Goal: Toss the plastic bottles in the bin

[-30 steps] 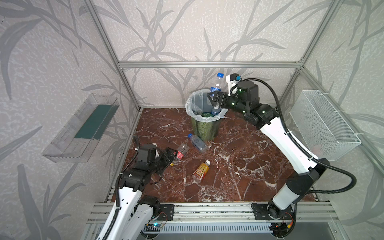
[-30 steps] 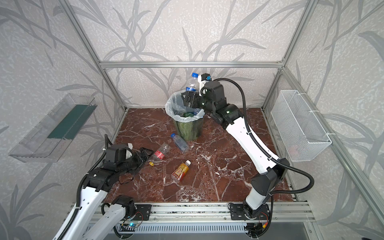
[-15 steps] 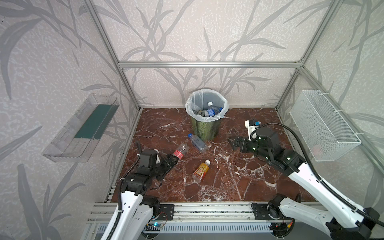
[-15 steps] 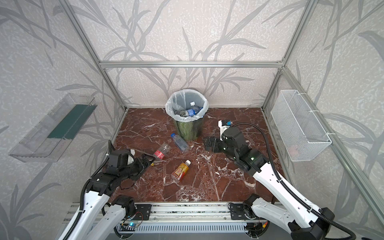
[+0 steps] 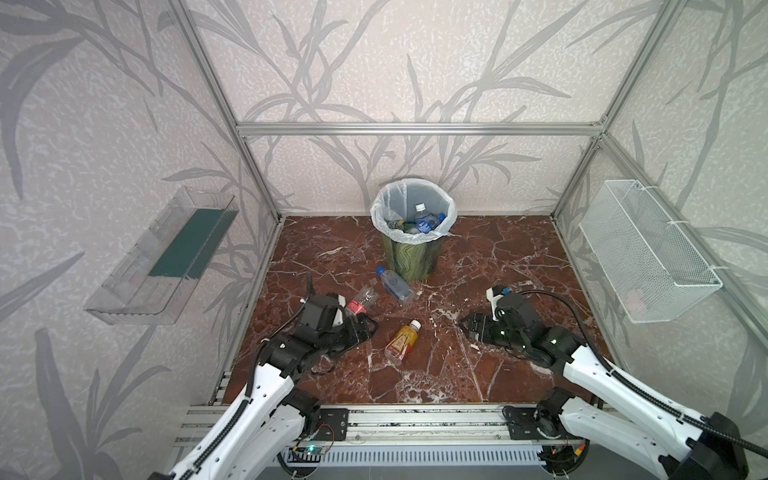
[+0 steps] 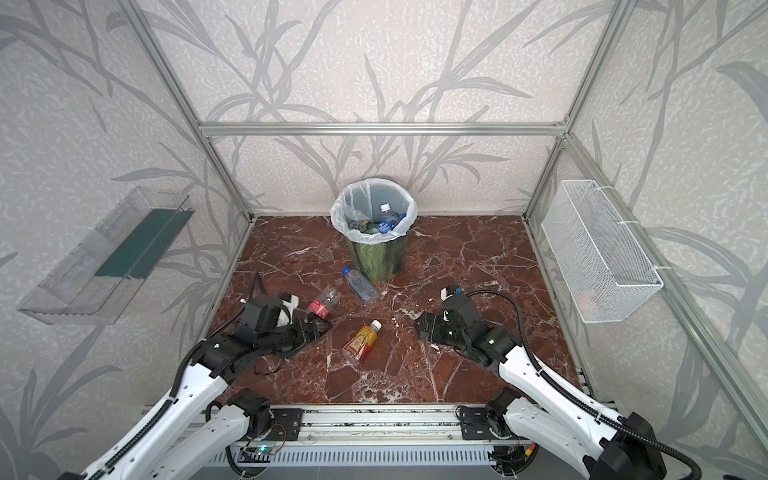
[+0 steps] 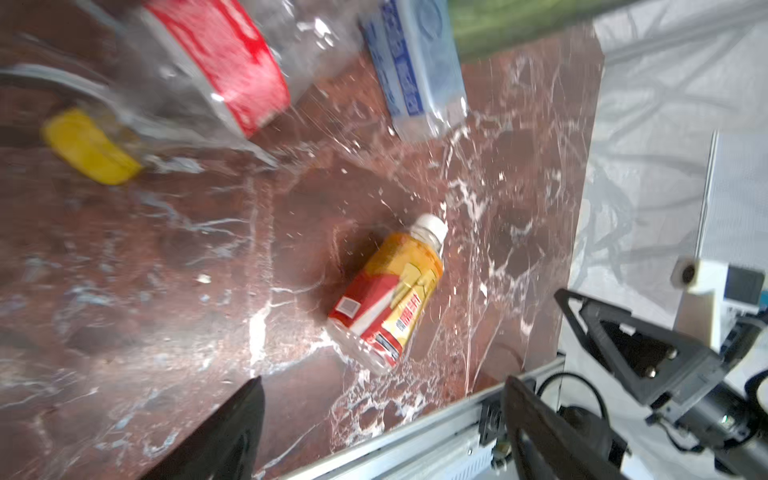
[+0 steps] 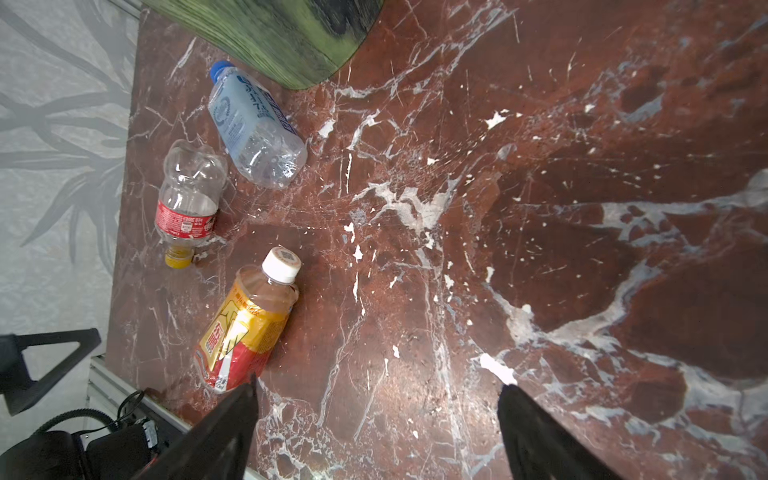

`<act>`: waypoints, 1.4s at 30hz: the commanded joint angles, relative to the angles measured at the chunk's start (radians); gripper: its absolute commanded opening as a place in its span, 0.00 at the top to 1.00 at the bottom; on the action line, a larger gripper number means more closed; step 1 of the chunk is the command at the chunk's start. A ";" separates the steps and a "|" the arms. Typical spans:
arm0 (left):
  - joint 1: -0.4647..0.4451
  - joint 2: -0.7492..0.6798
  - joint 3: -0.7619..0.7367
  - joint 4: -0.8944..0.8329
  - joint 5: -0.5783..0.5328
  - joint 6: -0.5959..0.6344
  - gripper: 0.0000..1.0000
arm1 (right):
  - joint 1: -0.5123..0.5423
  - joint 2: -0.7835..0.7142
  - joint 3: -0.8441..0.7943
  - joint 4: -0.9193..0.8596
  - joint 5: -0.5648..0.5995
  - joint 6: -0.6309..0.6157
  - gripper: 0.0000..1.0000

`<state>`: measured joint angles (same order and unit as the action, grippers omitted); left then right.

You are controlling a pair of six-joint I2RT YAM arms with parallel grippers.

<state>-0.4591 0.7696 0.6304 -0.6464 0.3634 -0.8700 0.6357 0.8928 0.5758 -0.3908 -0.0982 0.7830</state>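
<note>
The bin (image 5: 409, 257) (image 6: 376, 259), green with a white liner, stands at the back and holds several bottles (image 5: 424, 220). Three plastic bottles lie on the marble floor in front of it in both top views: a blue-labelled one (image 5: 395, 284) (image 8: 253, 129), a red-labelled one (image 5: 360, 300) (image 7: 216, 54) and an amber one (image 5: 402, 340) (image 7: 390, 295) (image 8: 245, 328). My left gripper (image 5: 368, 328) (image 7: 382, 380) is open and empty, low beside the red-labelled bottle's cap. My right gripper (image 5: 466, 326) (image 8: 376, 386) is open and empty, low to the right of the amber bottle.
A clear plastic tray (image 5: 166, 257) hangs on the left wall and a white wire-mesh basket (image 5: 648, 253) on the right wall. An aluminium rail (image 5: 415, 419) runs along the floor's front edge. Metal frame posts stand at the corners.
My right arm has swung down from above the bin, where it held a blue-capped bottle, to the floor; that bottle now lies in the bin. The left gripper has edged to the right.
</note>
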 commanded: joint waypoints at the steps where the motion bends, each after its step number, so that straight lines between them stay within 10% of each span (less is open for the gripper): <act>1: -0.067 0.065 0.037 0.051 -0.092 0.031 0.11 | 0.000 -0.026 -0.026 0.038 -0.027 0.037 0.10; 18: -0.402 0.515 0.249 0.019 -0.356 0.199 0.05 | 0.004 -0.081 -0.067 0.008 -0.016 0.057 0.11; 42: -0.469 0.753 0.301 -0.013 -0.420 0.221 0.29 | 0.003 -0.095 -0.080 0.002 -0.005 0.047 0.13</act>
<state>-0.9230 1.5242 0.9215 -0.6277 -0.0200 -0.6399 0.6361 0.8143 0.5068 -0.3740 -0.1135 0.8398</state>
